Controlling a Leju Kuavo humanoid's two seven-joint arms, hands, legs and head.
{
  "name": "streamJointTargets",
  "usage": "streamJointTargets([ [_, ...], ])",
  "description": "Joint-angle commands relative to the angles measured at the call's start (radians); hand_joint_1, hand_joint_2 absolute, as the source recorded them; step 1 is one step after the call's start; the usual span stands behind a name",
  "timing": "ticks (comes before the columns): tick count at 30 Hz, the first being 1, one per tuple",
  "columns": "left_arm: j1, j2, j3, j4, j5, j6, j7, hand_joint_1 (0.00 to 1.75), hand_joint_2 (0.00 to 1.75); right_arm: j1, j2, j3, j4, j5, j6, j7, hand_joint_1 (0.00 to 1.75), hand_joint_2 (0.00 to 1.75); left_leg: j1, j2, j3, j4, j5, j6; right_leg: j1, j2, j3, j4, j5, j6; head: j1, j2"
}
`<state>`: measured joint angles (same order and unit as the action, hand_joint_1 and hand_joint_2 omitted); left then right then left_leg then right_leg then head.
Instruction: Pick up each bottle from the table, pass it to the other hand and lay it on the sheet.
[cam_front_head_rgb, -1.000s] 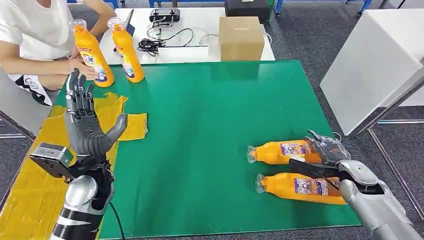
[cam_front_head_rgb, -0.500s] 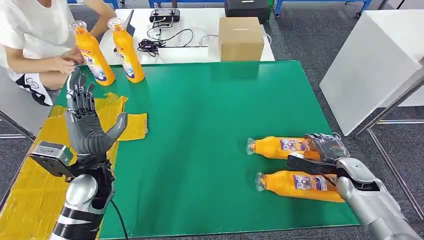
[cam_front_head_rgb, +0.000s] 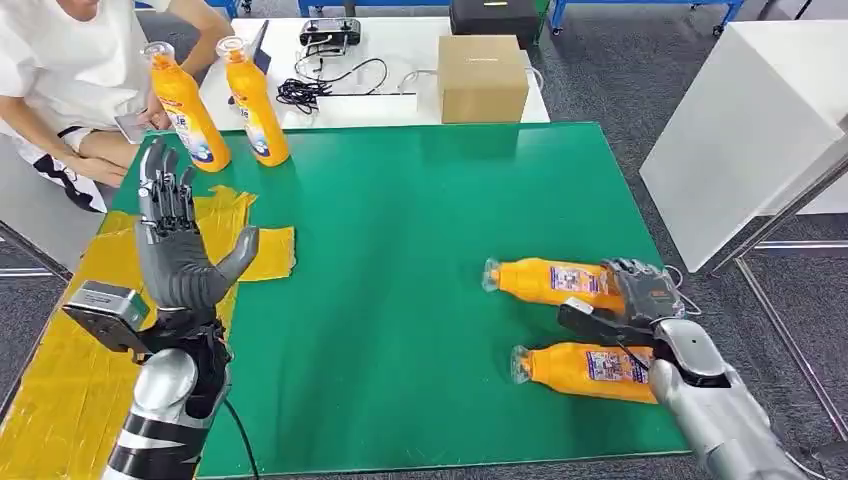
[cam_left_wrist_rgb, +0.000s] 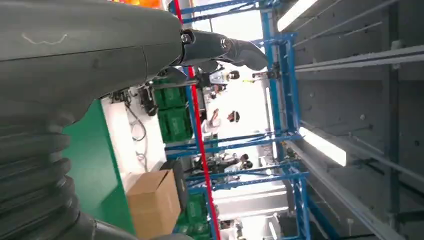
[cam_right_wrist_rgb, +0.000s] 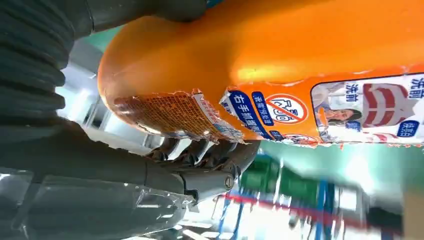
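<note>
Right hand (cam_front_head_rgb: 640, 298) grips the far bottle (cam_front_head_rgb: 548, 281), now lifted off the table's (cam_front_head_rgb: 420, 230) right edge; left hand (cam_front_head_rgb: 178, 245) waits, fingers spread; handover next.

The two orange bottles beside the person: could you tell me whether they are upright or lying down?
Upright. Both bottles stand on their bases at the green mat's far left corner, caps up.
</note>
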<state>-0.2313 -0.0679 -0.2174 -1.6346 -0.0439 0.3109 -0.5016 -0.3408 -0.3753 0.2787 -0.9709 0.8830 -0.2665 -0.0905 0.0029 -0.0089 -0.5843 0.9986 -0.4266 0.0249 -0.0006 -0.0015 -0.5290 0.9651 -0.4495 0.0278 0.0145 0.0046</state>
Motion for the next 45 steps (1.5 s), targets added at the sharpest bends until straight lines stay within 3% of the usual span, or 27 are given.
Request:
streamJointTargets([
  [1, -0.028, 0.028, -0.063, 0.067, 0.005, -0.064, 0.070, 0.00, 1.75, 0.104, 0.278, -0.318, -0.352, -0.252, -0.176, -0.118, 1.75, 1.75, 0.000, 0.004, 0.003, -0.001, -0.002, -0.002, 0.000, 0.004, 0.001, 0.000, -0.001, -0.001, 0.000, 0.000],
  [3, -0.029, 0.024, -0.067, 0.073, 0.005, -0.064, 0.069, 0.00, 1.75, 0.114, 0.279, -0.318, -0.361, -0.253, -0.176, -0.119, 1.75, 1.75, 0.000, -0.001, 0.001, -0.001, 0.000, -0.001, 0.000, -0.001, 0.000, 0.000, -0.001, 0.000, 0.000, 0.000],
  [8, -0.031, 0.025, -0.066, 0.076, 0.005, -0.064, 0.069, 0.00, 1.75, 0.118, 0.276, -0.321, -0.362, -0.256, -0.177, -0.122, 1.75, 1.75, 0.000, 0.000, -0.001, -0.001, -0.001, -0.001, 0.000, -0.001, -0.001, -0.001, -0.001, 0.000, 0.000, 0.000],
  [15, -0.061, 0.067, -0.138, 0.134, 0.020, -0.190, 0.181, 0.00, 1.75, 0.167, 0.344, -0.350, -0.480, -0.399, -0.170, -0.200, 1.75, 1.75, 0.000, -0.001, -0.001, -0.001, 0.000, -0.002, 0.000, -0.002, -0.002, 0.000, -0.001, -0.001, 0.000, 0.000],
  [32, -0.061, 0.065, -0.138, 0.135, 0.020, -0.190, 0.181, 0.00, 1.75, 0.168, 0.347, -0.347, -0.483, -0.398, -0.171, -0.201, 1.75, 1.75, 0.000, 0.000, -0.001, -0.001, -0.001, -0.001, 0.000, 0.000, -0.002, -0.001, -0.001, 0.000, 0.000, 0.000],
  [35, -0.065, 0.076, -0.159, 0.146, 0.108, -0.300, 0.219, 0.00, 1.75, 0.155, 0.370, -0.322, -0.486, -0.510, -0.089, -0.240, 1.75, 1.75, 0.000, 0.001, -0.001, -0.001, -0.001, -0.001, 0.000, 0.000, -0.002, 0.000, -0.001, 0.000, 0.000, 0.000],
  [39, -0.100, 0.077, -0.214, 0.188, 0.111, -0.333, 0.222, 0.00, 1.75, 0.105, 0.415, -0.240, -0.442, -0.698, 0.069, -0.284, 1.75, 1.75, 0.000, 0.004, 0.000, 0.000, -0.001, -0.002, 0.000, 0.003, -0.002, 0.000, -0.001, -0.001, 0.000, 0.000],
  [45, -0.173, 0.067, -0.264, 0.248, 0.164, -0.379, 0.240, 0.00, 1.75, 0.028, 0.482, -0.083, -0.307, -0.787, 0.189, -0.323, 1.75, 1.75, 0.001, 0.004, -0.002, -0.001, -0.001, -0.001, 0.000, 0.003, -0.003, 0.000, 0.000, 0.000, 0.000, 0.000],
])
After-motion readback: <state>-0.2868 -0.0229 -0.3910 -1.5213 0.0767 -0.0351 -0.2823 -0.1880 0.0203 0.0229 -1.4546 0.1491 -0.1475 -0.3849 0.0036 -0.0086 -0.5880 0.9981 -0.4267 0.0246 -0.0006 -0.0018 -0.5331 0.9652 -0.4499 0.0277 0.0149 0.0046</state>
